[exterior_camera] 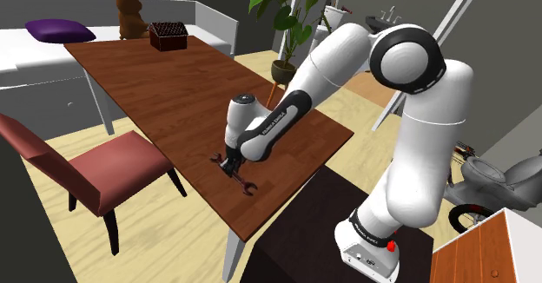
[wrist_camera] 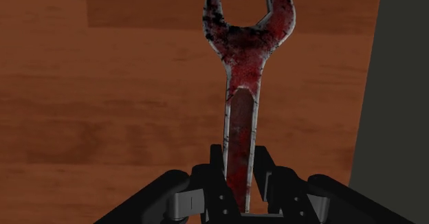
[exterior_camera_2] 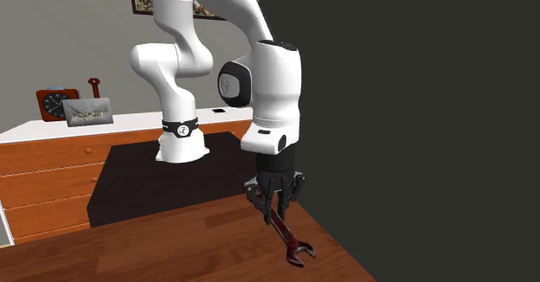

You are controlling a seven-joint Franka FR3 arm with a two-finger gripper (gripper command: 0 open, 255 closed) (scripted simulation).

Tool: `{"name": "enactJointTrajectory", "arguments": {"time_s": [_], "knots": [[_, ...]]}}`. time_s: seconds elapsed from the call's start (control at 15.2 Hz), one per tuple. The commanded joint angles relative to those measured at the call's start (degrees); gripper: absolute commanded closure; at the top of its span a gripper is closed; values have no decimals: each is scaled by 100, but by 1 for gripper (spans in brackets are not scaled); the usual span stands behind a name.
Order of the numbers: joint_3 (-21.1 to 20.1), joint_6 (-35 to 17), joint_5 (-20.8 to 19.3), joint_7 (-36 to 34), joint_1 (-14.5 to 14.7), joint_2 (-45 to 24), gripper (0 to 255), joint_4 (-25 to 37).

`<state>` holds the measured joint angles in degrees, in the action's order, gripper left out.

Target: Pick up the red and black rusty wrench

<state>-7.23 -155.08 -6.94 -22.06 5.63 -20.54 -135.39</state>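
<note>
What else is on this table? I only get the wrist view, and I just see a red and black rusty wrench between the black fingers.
Observer: A dark reddish-brown box stands at the far end of the brown wooden table.
Operator: Is my wrench lying flat?
Observer: Yes. The red and black rusty wrench lies level in the black two-finger gripper.
Operator: Can anyone sit here?
Observer: A red-seated chair stands beside the table, at the shoulder view's left.

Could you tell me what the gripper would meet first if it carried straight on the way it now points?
The brown table, most likely: the gripper points down at it, shut on the wrench, which lies level. The gap is unclear.
</note>
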Motion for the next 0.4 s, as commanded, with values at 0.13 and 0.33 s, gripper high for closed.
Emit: {"name": "enactJointTrajectory", "arguments": {"time_s": [0.13,0.33], "knots": [[-70,279,103,82,-55,310,255,-30],[-86,358,132,104,-66,397,255,-37]]}}
